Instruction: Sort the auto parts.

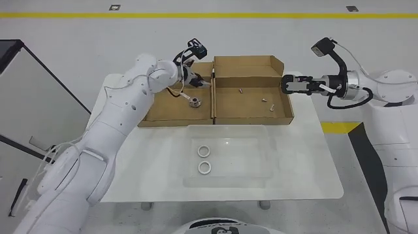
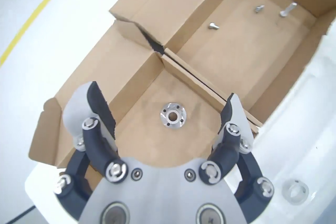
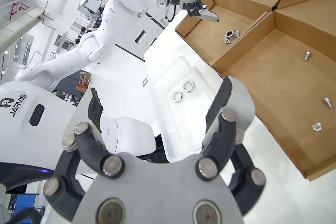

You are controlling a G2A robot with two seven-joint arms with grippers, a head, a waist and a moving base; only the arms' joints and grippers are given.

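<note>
Flange hub point(image 2: 173, 115) lying flat on floor of left cardboard box point(image 2: 131, 78).
Bright machined metal disc, centre bore, small holes ringed round it. Left gripper point(image 2: 162, 93) hangs above, fingers spread; right gripper point(image 3: 160, 84) likewise spread, beside neighbouring box point(image 3: 275, 64).

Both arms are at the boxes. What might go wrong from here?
The left gripper hangs open over the flange, close to the box wall: coming down, it may catch the cardboard. The right gripper sits at the other box's edge and might shove it.
</note>
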